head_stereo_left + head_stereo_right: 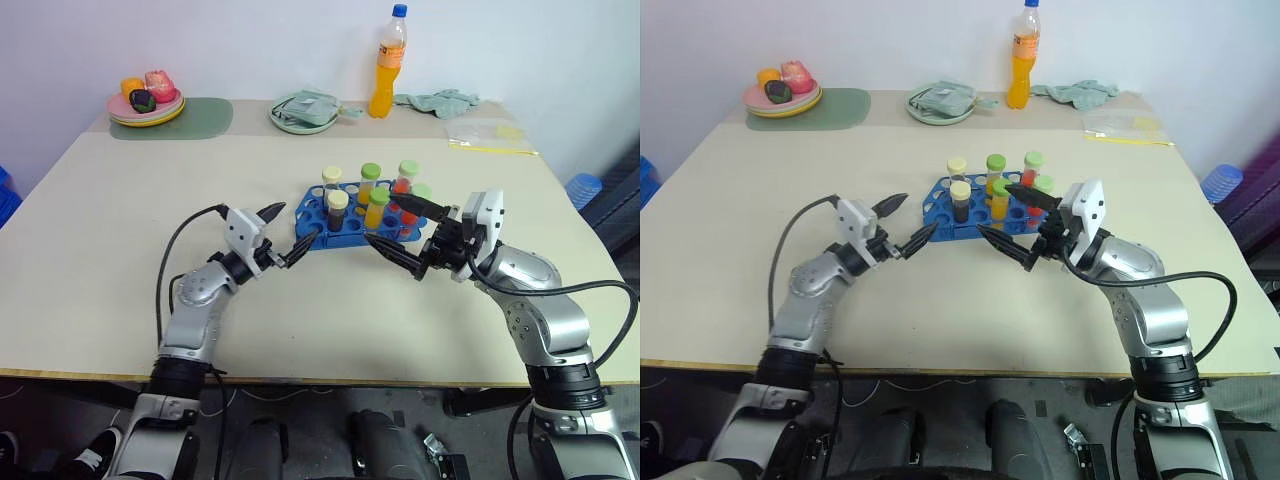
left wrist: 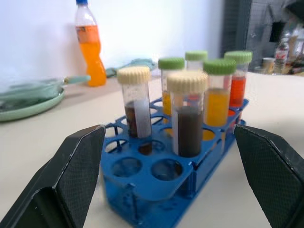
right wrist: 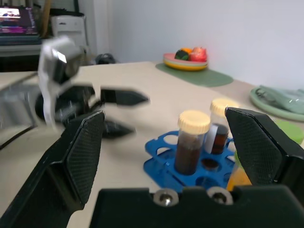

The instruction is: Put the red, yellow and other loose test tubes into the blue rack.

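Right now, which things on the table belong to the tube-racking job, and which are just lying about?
Job: blue rack; test tubes standing in it; left gripper and right gripper, both open.

Lying about: orange drink bottle; fruit plate; green dish; cloth; plastic bag.

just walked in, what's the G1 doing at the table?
Loading test tubes into the blue rack. Six capped tubes stand in it: two dark with cream caps, the rest orange, yellow and red with green caps. The left gripper and right gripper both sit open and empty, either side of the rack's near end. No loose tubes visible on the table.
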Motion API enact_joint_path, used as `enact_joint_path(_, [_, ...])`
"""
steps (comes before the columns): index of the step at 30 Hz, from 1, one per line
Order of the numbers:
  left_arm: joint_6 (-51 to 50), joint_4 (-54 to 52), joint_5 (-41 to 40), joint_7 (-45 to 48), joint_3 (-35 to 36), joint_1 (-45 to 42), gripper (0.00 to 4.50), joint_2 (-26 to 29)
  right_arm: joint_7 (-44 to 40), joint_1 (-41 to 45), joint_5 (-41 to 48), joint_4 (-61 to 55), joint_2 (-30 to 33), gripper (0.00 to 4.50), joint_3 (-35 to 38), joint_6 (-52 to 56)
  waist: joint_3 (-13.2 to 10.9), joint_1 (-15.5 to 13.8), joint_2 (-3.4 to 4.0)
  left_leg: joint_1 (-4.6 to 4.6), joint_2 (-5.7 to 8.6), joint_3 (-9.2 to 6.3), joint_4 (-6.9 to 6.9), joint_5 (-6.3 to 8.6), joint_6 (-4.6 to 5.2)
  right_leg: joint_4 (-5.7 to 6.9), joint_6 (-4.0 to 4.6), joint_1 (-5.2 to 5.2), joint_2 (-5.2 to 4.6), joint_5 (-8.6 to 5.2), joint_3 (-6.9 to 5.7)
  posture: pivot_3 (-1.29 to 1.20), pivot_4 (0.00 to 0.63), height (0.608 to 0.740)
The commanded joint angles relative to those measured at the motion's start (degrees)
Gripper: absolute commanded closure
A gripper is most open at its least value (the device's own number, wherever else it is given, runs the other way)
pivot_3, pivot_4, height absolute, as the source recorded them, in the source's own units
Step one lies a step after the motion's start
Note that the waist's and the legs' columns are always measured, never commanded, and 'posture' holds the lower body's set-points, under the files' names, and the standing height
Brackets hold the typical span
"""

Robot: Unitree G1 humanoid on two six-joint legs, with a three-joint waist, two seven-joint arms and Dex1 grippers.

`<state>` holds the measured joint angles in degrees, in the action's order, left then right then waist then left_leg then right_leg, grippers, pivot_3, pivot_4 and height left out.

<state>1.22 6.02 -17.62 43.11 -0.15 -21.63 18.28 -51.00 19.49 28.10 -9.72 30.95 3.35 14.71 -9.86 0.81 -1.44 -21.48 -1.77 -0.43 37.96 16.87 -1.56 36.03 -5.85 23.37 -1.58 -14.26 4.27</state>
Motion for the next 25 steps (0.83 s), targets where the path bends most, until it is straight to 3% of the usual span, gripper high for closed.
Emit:
enact_joint_path(1, [-2.03, -4.55, -4.71, 6.84, 2.86, 1.48, 0.07, 5.43, -3.36, -2.27, 1.27, -0.84, 3.39, 0.0, 3.27, -0.82, -0.01, 0.02, 0.01, 0.0, 0.0, 0.0, 0.0, 0.01, 0.01, 0.0, 0.01, 0.0, 0.0, 0.0, 0.0, 0.0, 0.15, 0.74])
enact_joint_path(7, [-0.04, -3.49, -9.39, 19.21, 7.24, 2.01, 0.07, 15.68, -8.33, -7.75, 2.58, -2.39, 9.06, 0.0, 5.99, -0.28, -0.02, 0.15, 0.03, 0.03, -0.03, 0.04, -0.01, 0.01, 0.01, 0.01, 0.22, 0.01, 0.01, -0.12, 0.0, 0.0, 0.15, 0.74])
enact_joint_path(11, [-0.12, -2.96, -11.49, 23.99, 8.6, 2.15, 0.07, 18.51, -9.81, -9.32, 2.24, -1.73, 12.2, 0.0, 8.38, -0.96, -0.03, 0.09, 0.03, 0.02, -0.03, 0.06, 0.0, 0.01, 0.01, -0.03, 0.23, 0.01, 0.01, -0.14, 0.0, 0.0, 0.15, 0.74])
enact_joint_path(25, [-1.82, -1.41, -12.85, 28.12, 9.99, 4.28, 0.07, 18.97, -10.38, -14.05, 3.53, -4.0, 17.73, 0.0, 14.81, 1.83, -0.03, -0.03, 0.03, 0.01, -0.04, 0.08, 0.0, 0.01, 0.02, -0.05, 0.23, 0.01, 0.0, -0.14, 0.02, 0.0, 0.15, 0.74])
